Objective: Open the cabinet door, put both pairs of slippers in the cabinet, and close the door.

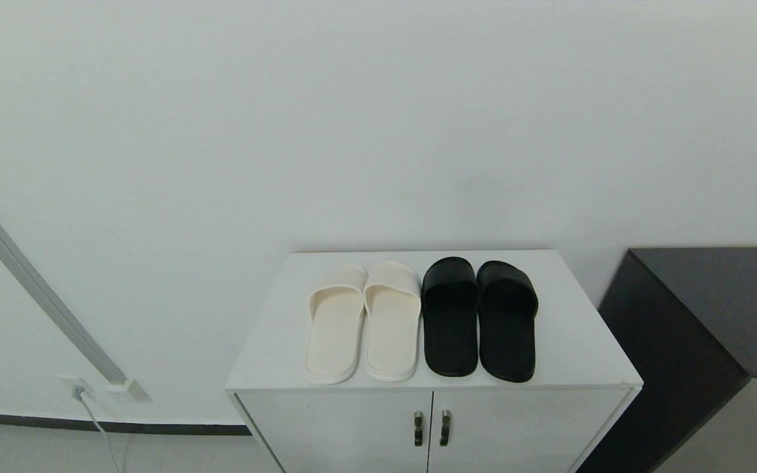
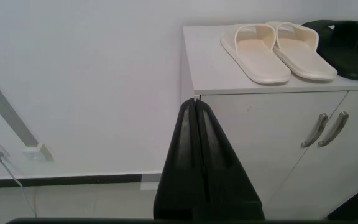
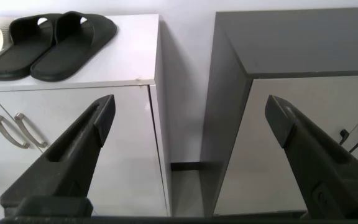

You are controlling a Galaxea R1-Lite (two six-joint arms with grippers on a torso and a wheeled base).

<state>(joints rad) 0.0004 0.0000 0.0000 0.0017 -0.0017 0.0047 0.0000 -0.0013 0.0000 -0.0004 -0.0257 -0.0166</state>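
Cream slide slippers [image 1: 336, 328] and black slide slippers [image 1: 451, 325] lie side by side atop the white two-door cabinet [image 1: 582, 355], doors shut. The left claw [image 2: 196, 109] is pressed together; the right claw [image 3: 190, 106] spread wide.

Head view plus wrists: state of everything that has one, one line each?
cabinet doors: both shut.
white slippers: on the cabinet top, side by side, soles down.
black slippers: on the cabinet top, right of the white pair, soles down.
left tool: shut, empty.
right tool: open, empty.
wall plug: plugged in.
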